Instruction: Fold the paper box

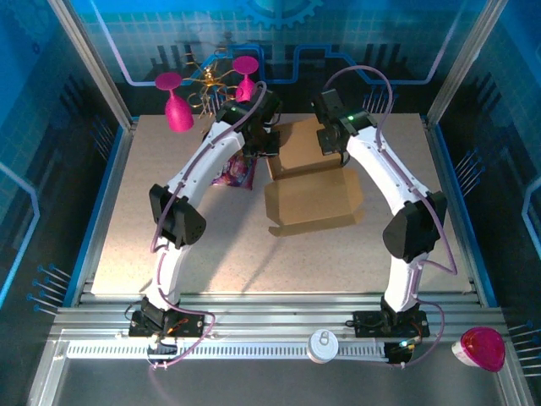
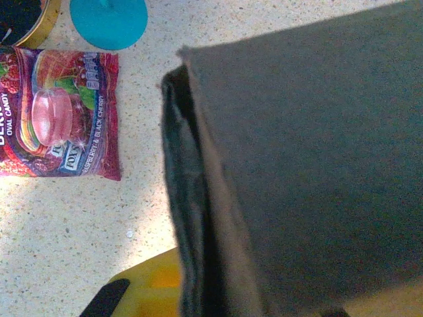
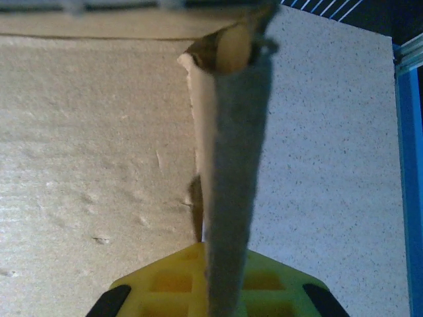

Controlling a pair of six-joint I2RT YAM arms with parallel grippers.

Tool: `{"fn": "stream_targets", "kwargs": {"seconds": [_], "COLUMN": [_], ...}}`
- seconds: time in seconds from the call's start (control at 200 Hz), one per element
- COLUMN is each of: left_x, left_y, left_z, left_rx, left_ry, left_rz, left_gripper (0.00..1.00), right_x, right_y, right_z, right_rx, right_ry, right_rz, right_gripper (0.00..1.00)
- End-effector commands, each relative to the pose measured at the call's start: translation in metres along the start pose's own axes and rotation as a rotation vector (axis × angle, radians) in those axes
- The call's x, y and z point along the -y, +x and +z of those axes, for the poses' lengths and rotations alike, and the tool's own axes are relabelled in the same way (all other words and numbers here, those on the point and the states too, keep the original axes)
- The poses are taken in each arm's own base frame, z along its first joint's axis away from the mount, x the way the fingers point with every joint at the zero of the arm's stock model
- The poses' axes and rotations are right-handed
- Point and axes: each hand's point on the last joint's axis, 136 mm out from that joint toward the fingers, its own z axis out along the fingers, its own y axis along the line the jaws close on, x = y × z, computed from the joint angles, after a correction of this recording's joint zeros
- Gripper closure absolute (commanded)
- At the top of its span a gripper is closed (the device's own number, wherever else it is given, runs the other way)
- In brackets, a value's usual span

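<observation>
The paper box [image 1: 313,199] is plain brown cardboard and is held up over the middle of the table, with its near panel flat and its far part raised. My left gripper [image 1: 265,145] is at the box's far left corner. In the left wrist view a dark upright wall of the box [image 2: 317,165] runs between its fingers [image 2: 149,281], and the left gripper [image 2: 195,277] is shut on that wall's edge. My right gripper [image 1: 332,145] is at the far right side. It [image 3: 221,264] is shut on an edge-on side flap [image 3: 231,165] that stands beside the flat panel [image 3: 92,145].
A purple snack packet [image 1: 235,172] lies on the table just left of the box, under the left arm [image 2: 59,115]. Two pink goblets [image 1: 175,106] [image 1: 245,76] and a gold wire piece [image 1: 207,80] stand at the far edge. The table's blue right edge [image 3: 404,198] is near.
</observation>
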Motion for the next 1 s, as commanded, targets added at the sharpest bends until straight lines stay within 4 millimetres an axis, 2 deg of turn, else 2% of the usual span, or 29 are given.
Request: {"fn": "stream_targets", "kwargs": {"seconds": [0.0,0.18,0.49,0.59,0.7,0.85,0.996], "left_x": [-0.018,-0.019,-0.039,-0.033,-0.016,0.005,0.015], "left_y": [-0.001,0.001,0.0,-0.002,-0.004,-0.004,0.002], "left_z": [-0.009,-0.006,0.005,0.005,0.003,-0.008,-0.016], "left_rx": [0.01,-0.006,0.001,0.015,0.027,0.016,-0.023], "left_ry": [-0.08,-0.086,-0.198,-0.172,-0.089,0.031,0.12], "left_rz": [-0.009,-0.001,0.042,0.038,0.028,-0.006,-0.044], "left_gripper": [1.0,1.0,1.0,1.0,1.0,0.73,0.59], "right_x": [0.024,0.018,0.012,0.006,0.001,-0.003,-0.003], "right_y": [0.013,0.011,0.014,0.014,0.015,0.016,0.018], "right_z": [-0.003,-0.009,-0.013,-0.013,-0.012,-0.008,-0.002], "right_rx": [-0.06,-0.05,-0.07,-0.071,-0.075,-0.079,-0.094], "right_ry": [0.122,0.089,0.059,0.037,0.016,-0.005,-0.034], "right_rz": [-0.044,-0.04,-0.022,-0.021,-0.02,-0.017,0.003], "right_gripper": [1.0,1.0,1.0,1.0,1.0,1.0,1.0]}}
